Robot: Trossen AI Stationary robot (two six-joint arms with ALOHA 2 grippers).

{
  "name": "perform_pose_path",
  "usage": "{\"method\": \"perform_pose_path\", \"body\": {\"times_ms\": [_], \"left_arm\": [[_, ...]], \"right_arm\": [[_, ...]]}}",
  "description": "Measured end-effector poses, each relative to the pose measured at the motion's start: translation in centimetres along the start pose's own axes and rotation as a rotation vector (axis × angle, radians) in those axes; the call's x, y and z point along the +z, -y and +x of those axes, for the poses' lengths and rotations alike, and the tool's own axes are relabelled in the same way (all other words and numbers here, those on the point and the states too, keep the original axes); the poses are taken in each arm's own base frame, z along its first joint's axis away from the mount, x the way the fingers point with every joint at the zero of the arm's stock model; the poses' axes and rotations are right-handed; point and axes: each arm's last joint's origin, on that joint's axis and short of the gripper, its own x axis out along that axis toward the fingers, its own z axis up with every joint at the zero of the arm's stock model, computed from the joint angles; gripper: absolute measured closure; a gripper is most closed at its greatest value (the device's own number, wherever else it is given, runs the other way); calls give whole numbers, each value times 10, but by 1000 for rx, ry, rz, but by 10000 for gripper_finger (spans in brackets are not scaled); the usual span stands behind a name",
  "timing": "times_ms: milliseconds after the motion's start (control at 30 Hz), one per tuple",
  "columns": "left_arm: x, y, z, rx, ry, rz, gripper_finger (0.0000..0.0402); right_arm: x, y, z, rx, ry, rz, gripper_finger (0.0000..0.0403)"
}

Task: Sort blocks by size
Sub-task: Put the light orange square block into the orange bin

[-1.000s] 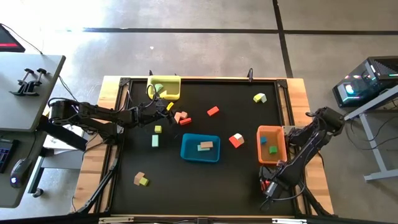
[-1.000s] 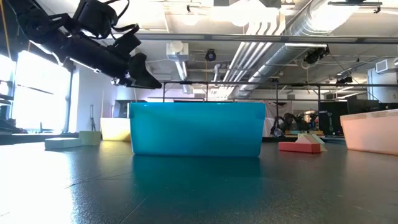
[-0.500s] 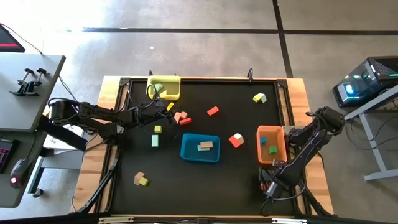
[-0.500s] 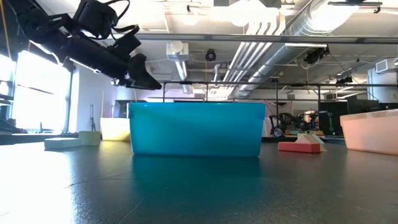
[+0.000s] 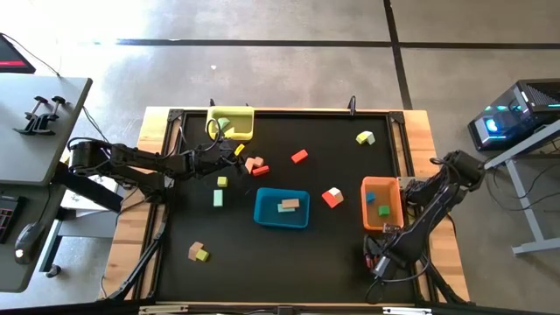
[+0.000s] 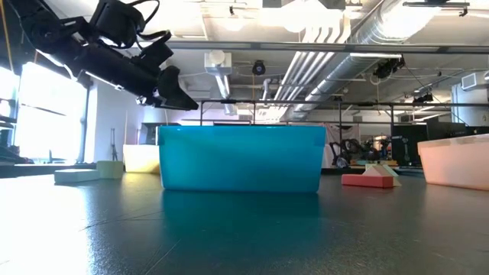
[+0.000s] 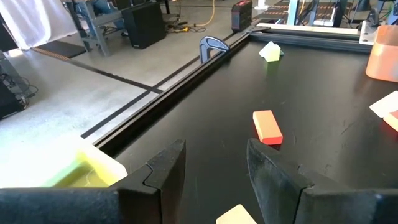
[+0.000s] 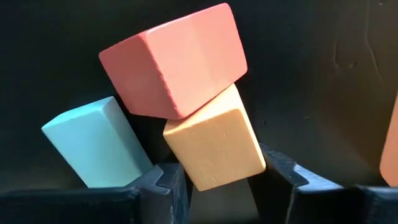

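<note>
Three blocks (image 8: 186,99), no readable markings.

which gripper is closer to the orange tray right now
The right gripper. It is down at the mat's near right corner, just below the orange tray in the high view. The left gripper is across the mat, beside the yellow tray.

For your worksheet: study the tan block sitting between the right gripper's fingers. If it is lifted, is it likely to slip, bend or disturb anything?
The tan block looks rigid, with flat faces, so it probably won't bend. It sits tilted between the right gripper fingers, so it may twist. The red block leans on it and would likely topple; the pale blue block might shift.
</note>
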Motion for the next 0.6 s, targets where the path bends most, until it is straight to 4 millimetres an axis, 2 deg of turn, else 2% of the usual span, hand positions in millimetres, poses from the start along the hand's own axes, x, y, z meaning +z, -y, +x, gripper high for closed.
{"method": "perform_pose_path", "body": {"times_ms": [167, 400, 600], "left_arm": [[0, 0, 0, 0, 1, -1, 245], [0, 0, 0, 0, 1, 0, 245], [0, 0, 0, 0, 1, 0, 245]], "right_arm": [[1, 0, -15, -72, 25, 9, 276], [0, -2, -51, -114, 101, 29, 276], [-6, 16, -84, -233, 268, 140, 275]]}}
